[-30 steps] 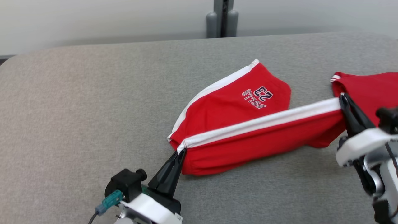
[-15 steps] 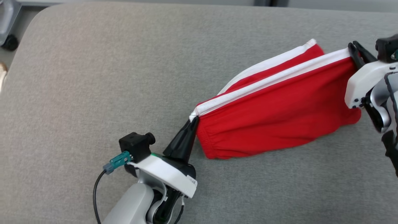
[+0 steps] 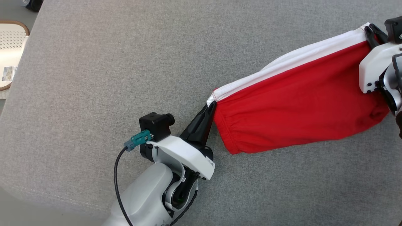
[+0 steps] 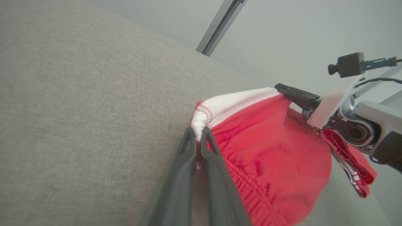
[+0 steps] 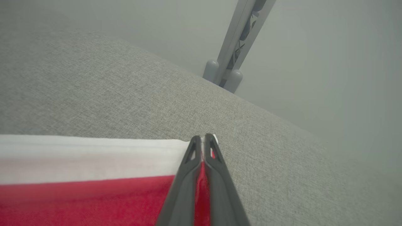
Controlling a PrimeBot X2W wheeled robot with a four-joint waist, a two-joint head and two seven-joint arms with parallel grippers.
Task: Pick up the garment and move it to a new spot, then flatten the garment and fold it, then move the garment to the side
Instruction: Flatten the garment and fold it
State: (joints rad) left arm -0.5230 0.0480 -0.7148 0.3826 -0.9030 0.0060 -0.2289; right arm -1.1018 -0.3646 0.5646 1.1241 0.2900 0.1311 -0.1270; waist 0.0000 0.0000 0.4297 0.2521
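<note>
The garment (image 3: 298,113) is a pair of red shorts with a white side stripe, stretched taut between my two grippers on the grey table (image 3: 110,62). My left gripper (image 3: 211,105) is shut on the waistband corner of the stripe, seen close in the left wrist view as the garment (image 4: 267,163) pinched in the left gripper (image 4: 198,133). My right gripper (image 3: 369,29) is shut on the stripe's other end at the upper right. The right wrist view shows the right gripper (image 5: 203,139) closed on the white stripe of the garment (image 5: 88,175). The rest of the cloth lies below the stripe.
A white perforated basket (image 3: 11,50) with a brown rim stands off the table's left edge. A grey post (image 5: 232,59) rises behind the table's far edge. Bare grey table surface spreads to the left and in front of the garment.
The head camera has tilted down and the whole picture has shifted. Both grippers have drawn the garment across the table, so the printed leg no longer lies flat behind the stripe.
</note>
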